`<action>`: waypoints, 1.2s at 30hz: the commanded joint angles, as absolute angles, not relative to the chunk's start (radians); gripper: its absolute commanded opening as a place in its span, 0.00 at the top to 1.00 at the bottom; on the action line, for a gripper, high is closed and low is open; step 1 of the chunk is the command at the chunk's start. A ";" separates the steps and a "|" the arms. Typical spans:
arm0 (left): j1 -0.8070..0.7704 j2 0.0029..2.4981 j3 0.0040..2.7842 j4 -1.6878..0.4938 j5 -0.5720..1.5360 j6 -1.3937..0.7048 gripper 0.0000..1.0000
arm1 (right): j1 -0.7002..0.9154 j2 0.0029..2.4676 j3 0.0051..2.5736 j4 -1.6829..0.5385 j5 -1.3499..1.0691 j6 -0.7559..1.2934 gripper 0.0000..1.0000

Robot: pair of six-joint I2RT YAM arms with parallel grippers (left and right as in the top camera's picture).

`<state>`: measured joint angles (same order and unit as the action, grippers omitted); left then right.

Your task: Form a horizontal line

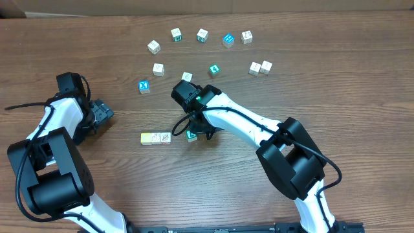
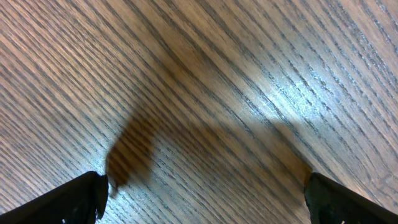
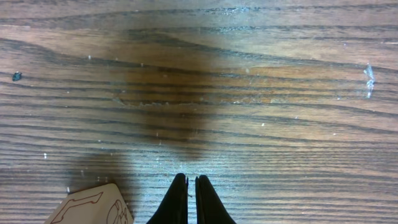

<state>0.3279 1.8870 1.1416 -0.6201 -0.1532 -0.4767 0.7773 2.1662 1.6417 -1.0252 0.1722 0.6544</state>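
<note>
A pale yellow cube and a white cube with a line drawing touch side by side on the table. A small gap to their right lies a green cube, partly covered by my right gripper. The right wrist view shows that gripper shut, with nothing between its fingers, just above bare wood. A white cube with a dark drawing sits at its lower left. My left gripper rests at the far left, open over bare wood.
Loose cubes lie scattered at the back: white ones, a blue one, a teal-green one, another blue one, and a white pair at the right.
</note>
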 commanded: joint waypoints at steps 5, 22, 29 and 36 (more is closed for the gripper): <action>0.320 1.905 1.135 -0.627 -0.159 -0.479 0.01 | 0.732 2.138 1.635 -1.031 0.121 0.649 0.96; 0.320 1.905 1.135 -0.627 -0.159 -0.479 0.01 | 0.730 2.138 1.635 -1.031 0.111 0.627 0.96; 0.320 1.905 1.135 -0.627 -0.159 -0.479 0.00 | 0.731 2.138 1.635 -1.018 0.110 0.627 0.96; 0.320 1.905 1.135 -0.627 -0.159 -0.479 0.01 | 0.744 2.138 1.635 -1.017 0.049 0.629 0.96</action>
